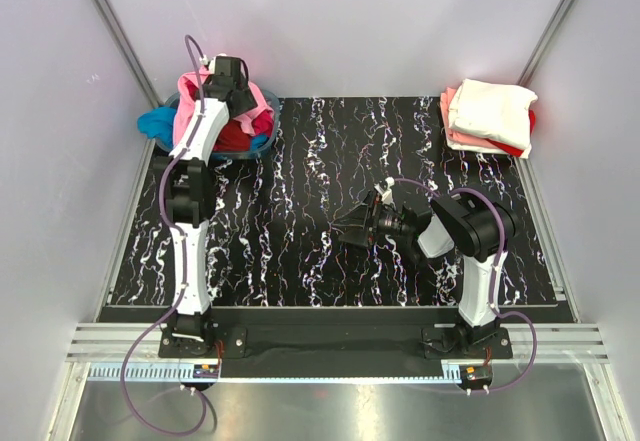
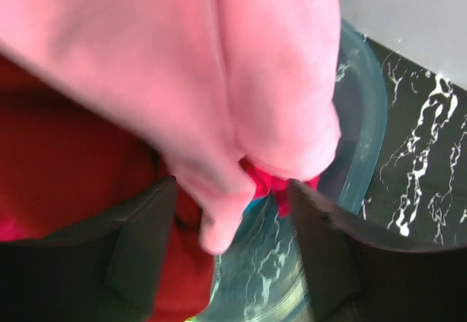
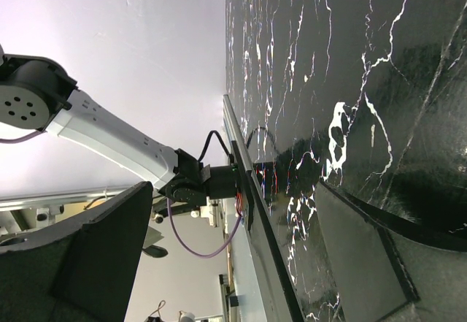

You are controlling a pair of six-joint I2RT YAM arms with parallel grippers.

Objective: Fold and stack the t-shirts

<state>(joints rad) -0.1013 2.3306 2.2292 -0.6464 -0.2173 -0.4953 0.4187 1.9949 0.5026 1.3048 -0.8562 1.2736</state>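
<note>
Right now the light pink shirt (image 2: pixel 219 81) hangs over the basin (image 2: pixel 361 117) at the far left corner of the table (image 1: pixel 300 181). A fold of it drops down between the two fingers of the left gripper (image 2: pixel 230 190). The fingers stand apart, one on each side of the fold, and I do not see them squeeze it yet.

Under the pink cloth peeks a bit of a hot pink shirt (image 2: pixel 266 183). Beside it lies a red shirt (image 2: pixel 73 169). A blue shirt (image 1: pixel 155 123) spills over the left side of the basin. All of these are crumpled, not folded.

Far away, at the far right corner of the table, sits a neat stack. A cream white shirt (image 1: pixel 490 109) is on top, a salmon shirt (image 1: pixel 447 111) is under it, and a red folded shirt (image 1: pixel 523 147) shows at the bottom.

So I think part of the job is done and part is left. The stack is made, but the pile in the basin has yet to be folded. The pink one looks like the next to come out.

Now the count. I see three shirts in the stack and four colours in the basin, though more may hide below. I count one basin, two arms and two grippers.

The right gripper (image 3: pixel 235 190) waits low over the middle of the table, fingers wide apart, holding nothing.
</note>
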